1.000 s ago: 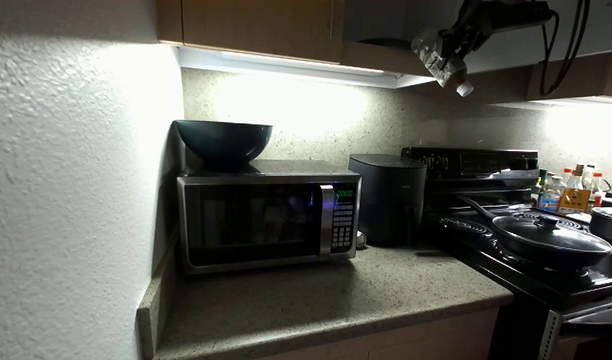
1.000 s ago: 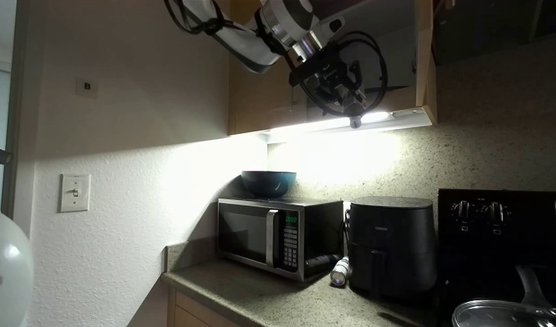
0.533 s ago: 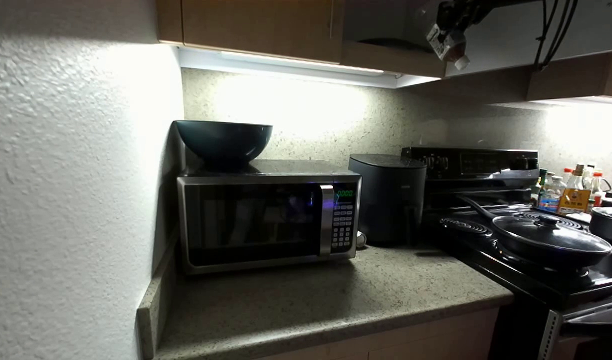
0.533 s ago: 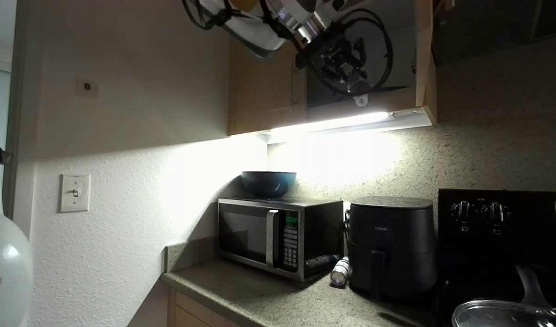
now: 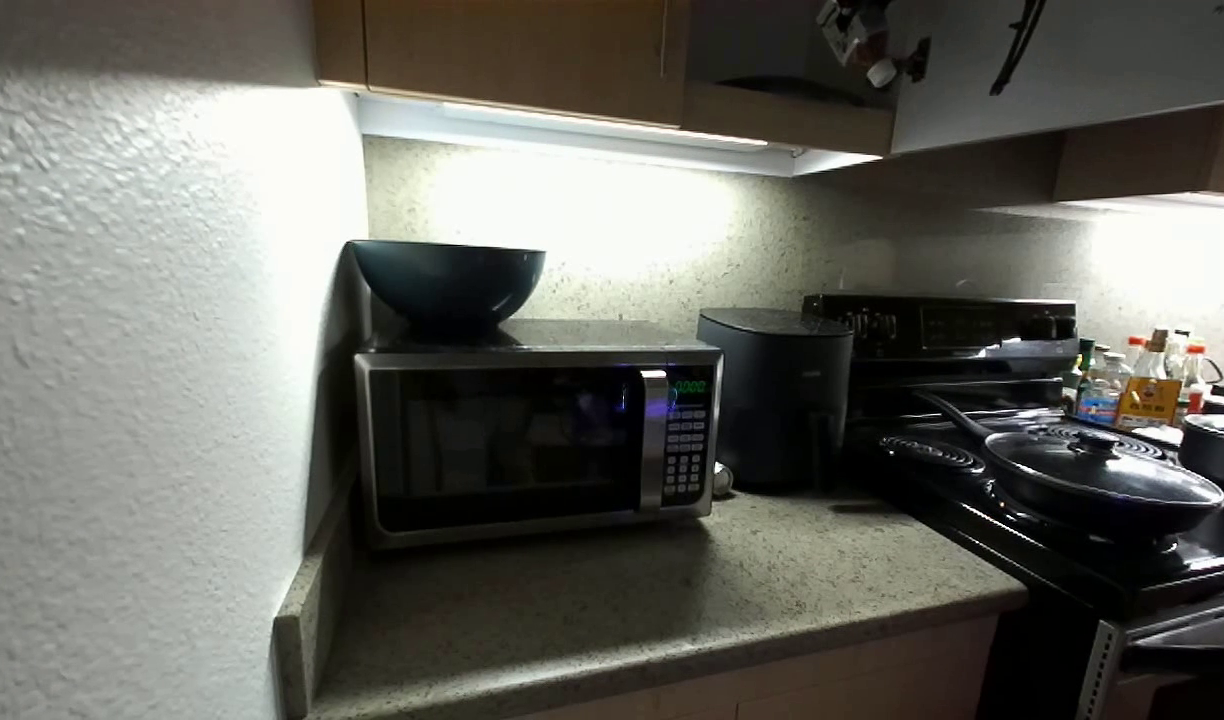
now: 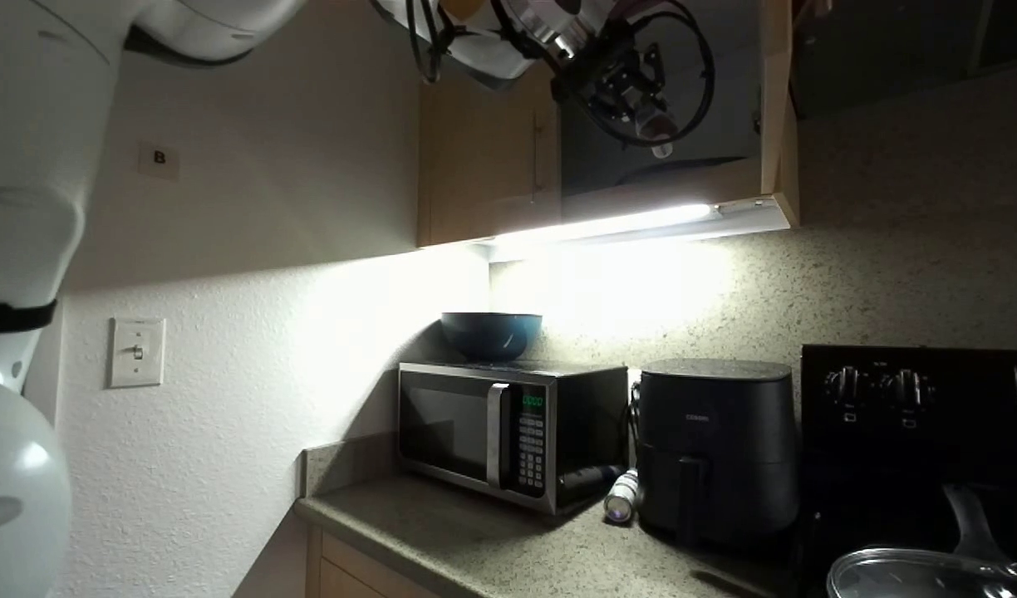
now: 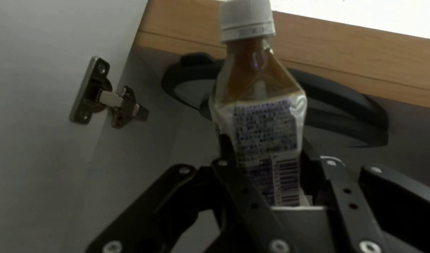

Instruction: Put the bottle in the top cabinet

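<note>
End effector (image 7: 267, 151) part-closed, snug around the bottle (image 7: 260, 105).

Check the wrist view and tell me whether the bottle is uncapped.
No, that view plainly shows a white cap in place on the bottle.

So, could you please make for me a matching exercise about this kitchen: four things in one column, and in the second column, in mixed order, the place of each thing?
Column 1
1. white-capped plastic bottle
2. dark blue-green bowl
3. black air fryer
4. lidded frying pan

Column 2
A. between the microwave and the coil stove
B. on the coil stove
C. held in the gripper
D. on top of the microwave

Right pairs: 1-C, 2-D, 3-A, 4-B
</note>
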Available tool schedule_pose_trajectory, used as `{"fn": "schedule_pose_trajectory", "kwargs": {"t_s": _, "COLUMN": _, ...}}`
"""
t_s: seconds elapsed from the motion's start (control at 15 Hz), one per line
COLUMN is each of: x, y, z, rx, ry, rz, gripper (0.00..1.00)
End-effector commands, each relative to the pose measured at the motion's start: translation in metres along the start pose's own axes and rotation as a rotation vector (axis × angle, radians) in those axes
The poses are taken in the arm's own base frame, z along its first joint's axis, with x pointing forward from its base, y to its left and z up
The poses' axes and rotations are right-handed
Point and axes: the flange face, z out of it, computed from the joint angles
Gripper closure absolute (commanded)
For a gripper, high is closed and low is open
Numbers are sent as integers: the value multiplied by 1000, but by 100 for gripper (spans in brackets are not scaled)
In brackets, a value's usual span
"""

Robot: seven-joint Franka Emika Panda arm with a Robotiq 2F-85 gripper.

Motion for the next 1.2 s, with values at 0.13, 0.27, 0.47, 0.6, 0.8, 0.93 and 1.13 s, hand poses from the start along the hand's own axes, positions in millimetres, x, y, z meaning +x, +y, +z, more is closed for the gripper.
{"fn": "schedule_pose_trajectory", "kwargs": {"t_s": 0.13, "x": 0, "y": -5, "z": 8, "rx": 1, "ry": -7, "rz": -3, "gripper": 56}}
{"fn": "schedule_pose_trajectory", "kwargs": {"t_s": 0.27, "x": 0, "y": -3, "z": 7, "rx": -1, "ry": -7, "rz": -2, "gripper": 81}}
{"fn": "schedule_pose_trajectory", "kwargs": {"t_s": 0.47, "x": 13, "y": 3, "z": 7, "rx": -60, "ry": 29, "rz": -18, "gripper": 81}}
{"fn": "schedule_pose_trajectory", "kwargs": {"t_s": 0.6, "x": 25, "y": 10, "z": 5, "rx": -85, "ry": 49, "rz": -53, "gripper": 81}}
{"fn": "schedule_pose_trajectory", "kwargs": {"t_s": 0.8, "x": 39, "y": 12, "z": 5, "rx": -95, "ry": 52, "rz": -106, "gripper": 81}}
{"fn": "schedule_pose_trajectory", "kwargs": {"t_s": 0.93, "x": 45, "y": 11, "z": 7, "rx": -99, "ry": 60, "rz": -124, "gripper": 81}}
{"fn": "schedule_pose_trajectory", "kwargs": {"t_s": 1.13, "x": 41, "y": 9, "z": 9, "rx": -101, "ry": 47, "rz": -104, "gripper": 56}}
